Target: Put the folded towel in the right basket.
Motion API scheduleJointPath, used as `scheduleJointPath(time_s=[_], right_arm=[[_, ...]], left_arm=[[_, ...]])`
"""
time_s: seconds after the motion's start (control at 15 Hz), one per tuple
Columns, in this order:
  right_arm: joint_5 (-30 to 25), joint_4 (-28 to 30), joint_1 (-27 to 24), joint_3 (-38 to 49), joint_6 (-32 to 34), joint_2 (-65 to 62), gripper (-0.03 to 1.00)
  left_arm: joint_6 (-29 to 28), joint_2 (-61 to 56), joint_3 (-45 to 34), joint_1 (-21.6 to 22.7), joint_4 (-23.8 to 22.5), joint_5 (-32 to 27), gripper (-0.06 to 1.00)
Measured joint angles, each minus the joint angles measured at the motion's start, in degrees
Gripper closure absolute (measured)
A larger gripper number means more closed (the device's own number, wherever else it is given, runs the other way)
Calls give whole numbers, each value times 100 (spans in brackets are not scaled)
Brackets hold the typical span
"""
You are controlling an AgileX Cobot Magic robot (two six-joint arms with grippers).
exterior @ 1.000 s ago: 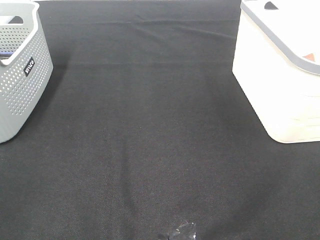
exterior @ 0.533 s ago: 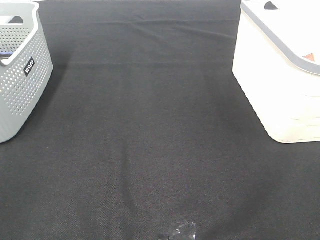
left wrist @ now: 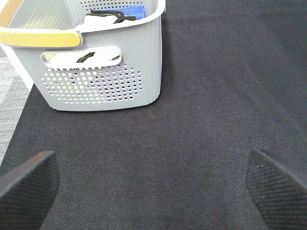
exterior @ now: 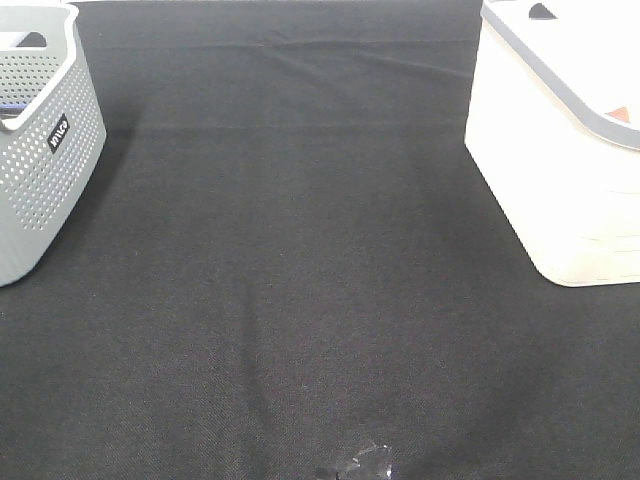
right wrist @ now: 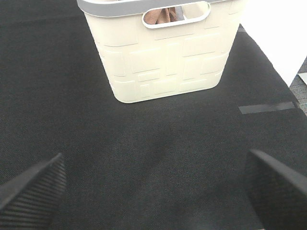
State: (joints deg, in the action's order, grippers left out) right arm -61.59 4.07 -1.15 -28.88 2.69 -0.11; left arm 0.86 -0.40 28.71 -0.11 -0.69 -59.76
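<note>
At the table's right edge the cream basket point(right wrist: 163, 52) is being faced by the spread, empty right gripper point(right wrist: 153, 191); brown cloth, perhaps the towel point(right wrist: 165, 14), is showing inside; left gripper point(left wrist: 153, 187) likewise spread.

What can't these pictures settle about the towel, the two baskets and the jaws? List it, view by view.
- Folded towel: the cream basket shows only brown cloth through its handle slot in the right wrist view; the wall hides the rest.
- Grey basket: contents cut off by the left wrist view's edge.
- Exterior high: neither arm in view.
- Bottom edge: small shiny scrap, too small to identify.
</note>
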Motion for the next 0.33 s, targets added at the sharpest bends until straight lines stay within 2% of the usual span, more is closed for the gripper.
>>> scheduleJointPath(time_s=[0.33], right_arm=[[6, 0, 0, 0, 0, 0, 0]], left_arm=[[0, 0, 0, 0, 0, 0, -5]])
